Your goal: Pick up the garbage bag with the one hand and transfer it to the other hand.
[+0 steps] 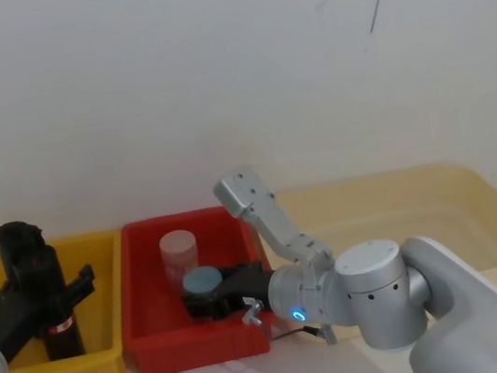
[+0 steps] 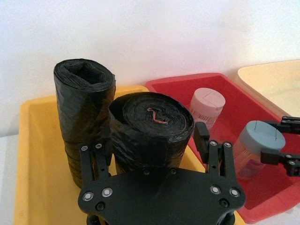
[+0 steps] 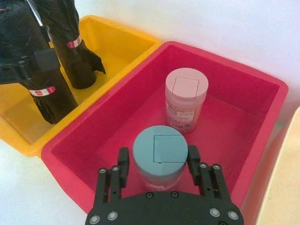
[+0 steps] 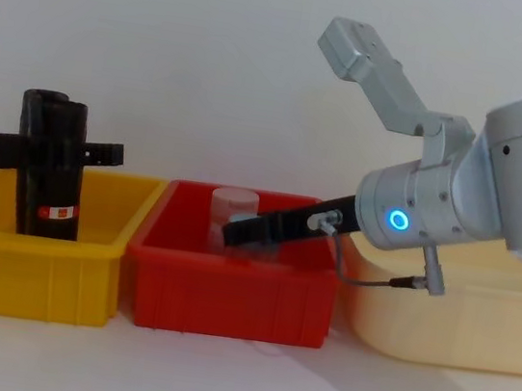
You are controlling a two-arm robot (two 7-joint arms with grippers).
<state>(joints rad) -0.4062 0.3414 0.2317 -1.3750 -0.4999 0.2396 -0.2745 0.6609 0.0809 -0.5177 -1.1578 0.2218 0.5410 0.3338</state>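
Head view: both arms reach into bins at lower frame.
Right hand [image 3: 157,165], lower centre, straddles a grey-lidded jar [image 3: 160,156], contact unclear; left hand [image 2: 157,145], lower left, brackets the garbage bag [image 2: 151,129] upright in the yellow bin [image 1: 99,257].

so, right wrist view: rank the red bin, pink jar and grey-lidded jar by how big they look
1. Red bin, largest by far.
2. Grey-lidded jar, which sits nearer the camera, between the right gripper's fingers.
3. Pink jar.
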